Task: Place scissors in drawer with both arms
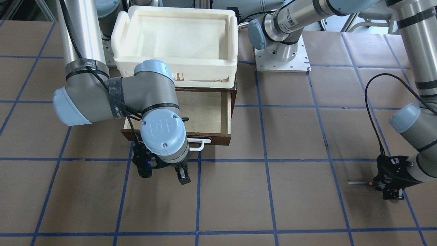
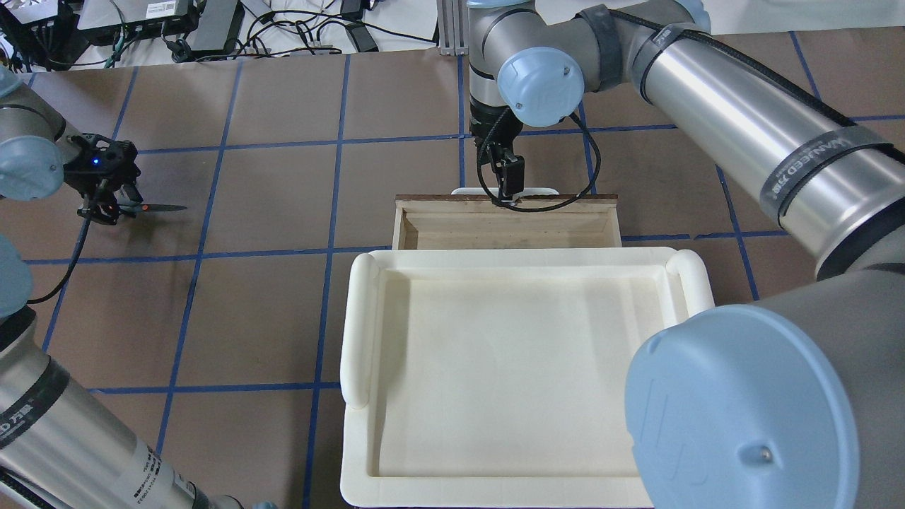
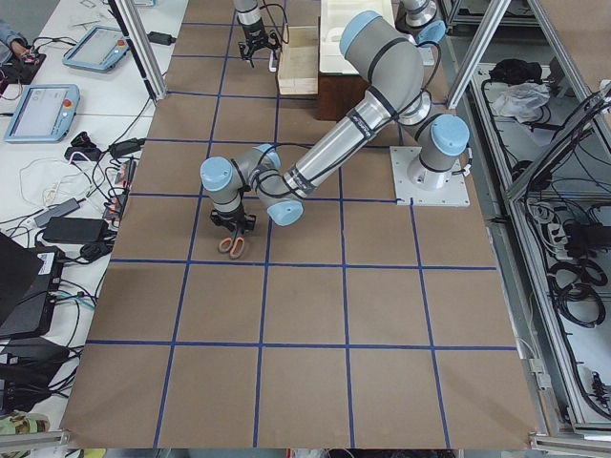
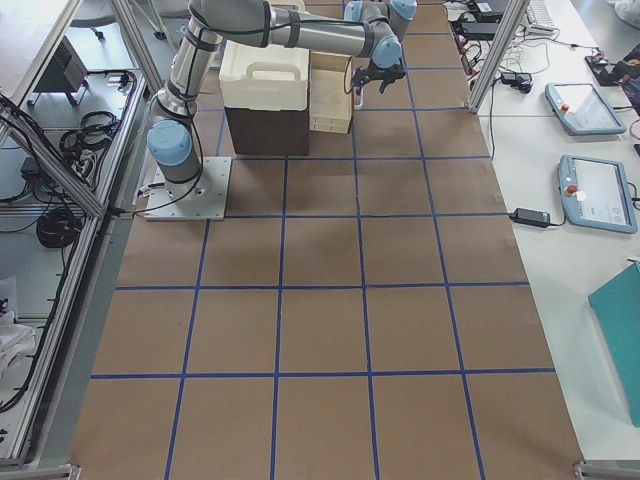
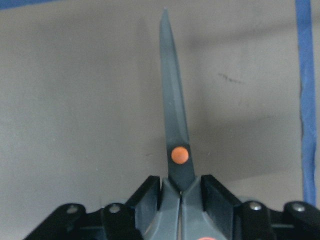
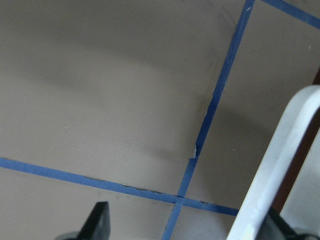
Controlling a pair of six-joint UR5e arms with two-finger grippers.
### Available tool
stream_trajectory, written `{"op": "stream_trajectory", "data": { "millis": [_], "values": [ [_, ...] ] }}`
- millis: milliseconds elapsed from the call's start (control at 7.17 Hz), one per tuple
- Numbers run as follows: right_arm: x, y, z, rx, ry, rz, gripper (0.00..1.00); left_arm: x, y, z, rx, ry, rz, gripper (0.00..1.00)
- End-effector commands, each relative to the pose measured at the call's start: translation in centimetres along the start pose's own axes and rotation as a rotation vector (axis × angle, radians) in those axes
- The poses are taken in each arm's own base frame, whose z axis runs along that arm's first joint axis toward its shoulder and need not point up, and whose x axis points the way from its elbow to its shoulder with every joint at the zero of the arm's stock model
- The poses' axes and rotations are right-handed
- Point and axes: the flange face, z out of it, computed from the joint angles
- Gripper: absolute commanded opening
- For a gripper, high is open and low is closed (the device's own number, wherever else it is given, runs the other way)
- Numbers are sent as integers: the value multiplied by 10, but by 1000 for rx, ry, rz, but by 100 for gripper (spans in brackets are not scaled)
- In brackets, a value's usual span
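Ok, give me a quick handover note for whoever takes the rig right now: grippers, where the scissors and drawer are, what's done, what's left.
Left gripper: shut on the scissors just behind the orange pivot, blades closed, far out on the robot's left side of the table. Cannot tell whether they are lifted.
Right gripper: open, at the white handle of the drawer.
Drawer: pulled open, no scissors inside.
Done: drawer open, scissors gripped.
Left: carry the scissors over and release them in the drawer.

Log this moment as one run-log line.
drawer: open | left gripper: shut on scissors, far from drawer | right gripper: open, beside drawer handle
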Motion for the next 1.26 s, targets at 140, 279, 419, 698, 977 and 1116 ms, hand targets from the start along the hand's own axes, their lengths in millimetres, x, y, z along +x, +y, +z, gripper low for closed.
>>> {"op": "stream_trajectory", "data": {
  "millis": [140, 279, 419, 698, 977, 1116],
  "values": [
    [-6, -2, 2, 0, -6, -10, 100, -3, -63, -80, -2, -16, 59, 0],
    [-8, -3, -1, -1, -17, -10, 100, 0, -81, -105, -5, -17, 53, 0],
    [-10, -5, 0, -4, -17, -13, 100, 3, -99, -127, -10, -25, 51, 0],
    [-12, -10, 0, -7, -18, -16, 100, 8, -132, -159, -17, -35, 67, 0],
    [-13, -16, -1, -16, -18, -22, 100, 18, -179, -194, -17, -29, 83, 0],
    [-13, -17, -1, -16, -20, -22, 100, 23, -202, -207, -14, -23, 80, 0]
  ]
}}
